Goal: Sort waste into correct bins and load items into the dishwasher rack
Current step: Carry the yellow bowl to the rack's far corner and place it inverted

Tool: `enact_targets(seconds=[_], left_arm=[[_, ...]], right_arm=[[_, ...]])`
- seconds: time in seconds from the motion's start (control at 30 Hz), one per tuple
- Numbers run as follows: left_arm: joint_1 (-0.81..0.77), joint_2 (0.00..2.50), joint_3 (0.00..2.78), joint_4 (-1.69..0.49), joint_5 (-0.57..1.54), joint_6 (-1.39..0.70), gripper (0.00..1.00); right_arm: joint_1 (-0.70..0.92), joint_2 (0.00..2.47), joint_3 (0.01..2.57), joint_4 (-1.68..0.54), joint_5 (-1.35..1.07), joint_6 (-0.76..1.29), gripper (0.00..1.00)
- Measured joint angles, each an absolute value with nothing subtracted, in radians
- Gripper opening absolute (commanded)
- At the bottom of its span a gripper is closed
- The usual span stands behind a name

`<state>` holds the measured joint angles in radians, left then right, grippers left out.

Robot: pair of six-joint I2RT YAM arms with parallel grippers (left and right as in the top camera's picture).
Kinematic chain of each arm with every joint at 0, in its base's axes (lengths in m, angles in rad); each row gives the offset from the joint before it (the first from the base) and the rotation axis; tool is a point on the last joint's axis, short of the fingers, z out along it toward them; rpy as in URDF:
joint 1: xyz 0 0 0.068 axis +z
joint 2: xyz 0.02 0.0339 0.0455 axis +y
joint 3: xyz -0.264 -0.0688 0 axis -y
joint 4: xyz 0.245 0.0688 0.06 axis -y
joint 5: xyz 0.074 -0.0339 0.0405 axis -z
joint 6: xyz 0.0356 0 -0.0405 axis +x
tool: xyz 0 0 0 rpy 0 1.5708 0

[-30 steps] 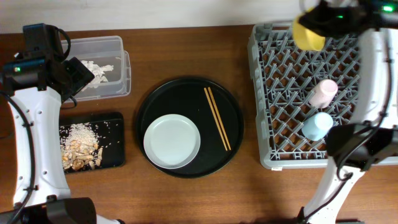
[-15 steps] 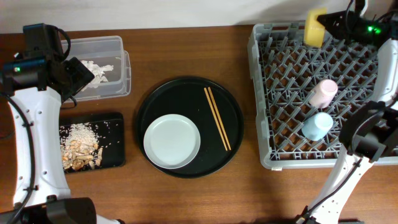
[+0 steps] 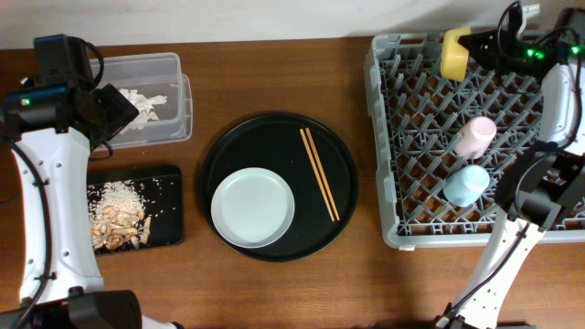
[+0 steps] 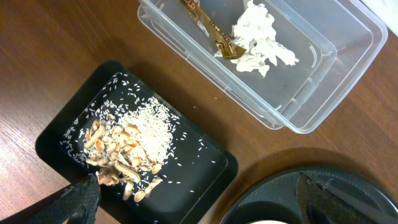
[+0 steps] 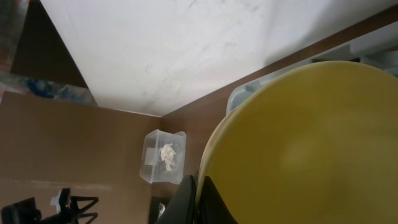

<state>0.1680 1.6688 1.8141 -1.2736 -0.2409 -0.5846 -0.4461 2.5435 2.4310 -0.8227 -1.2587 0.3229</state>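
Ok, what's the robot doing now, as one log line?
right gripper: shut on yellow bowl, at dishwasher rack far corner | left gripper: open, empty, by clear tub

A wooden table (image 3: 274, 292) of warm brown grain fills nearly the whole overhead view. A large round black tray (image 3: 260, 137) with a low raised rim lies flat on it, about midway between the far and near edges and slightly left of centre. Beyond the table's far edge runs a plain white wall (image 3: 228, 18). From the right wrist view, a small dark stand-like shape (image 5: 74, 205) shows at the lower left, possibly a tripod, too small to tell.
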Motion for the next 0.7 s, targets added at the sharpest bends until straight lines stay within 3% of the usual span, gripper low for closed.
enact_targets(seconds=[0.17, 0.4, 0.67, 0.7], left_arm=[[0.168, 1.669, 1.814, -1.274, -0.241, -0.585, 0.99], [0.168, 1.669, 1.814, -1.274, -0.241, -0.585, 0.99], [0.168, 1.669, 1.814, -1.274, -0.241, -0.585, 0.99], [0.168, 1.669, 1.814, -1.274, -0.241, -0.585, 0.99]], right_arm=[[-0.475, 2.543, 2.431, -0.824, -1.262, 0.348, 0.06], [-0.517, 2.546, 2.431, -0.905, -1.180, 0.368, 0.22], [-0.560, 2.503, 2.439, -1.090, -0.877, 0.360, 0.61], [-0.567, 2.488, 2.450, -1.126, -0.813, 0.364, 0.61]])
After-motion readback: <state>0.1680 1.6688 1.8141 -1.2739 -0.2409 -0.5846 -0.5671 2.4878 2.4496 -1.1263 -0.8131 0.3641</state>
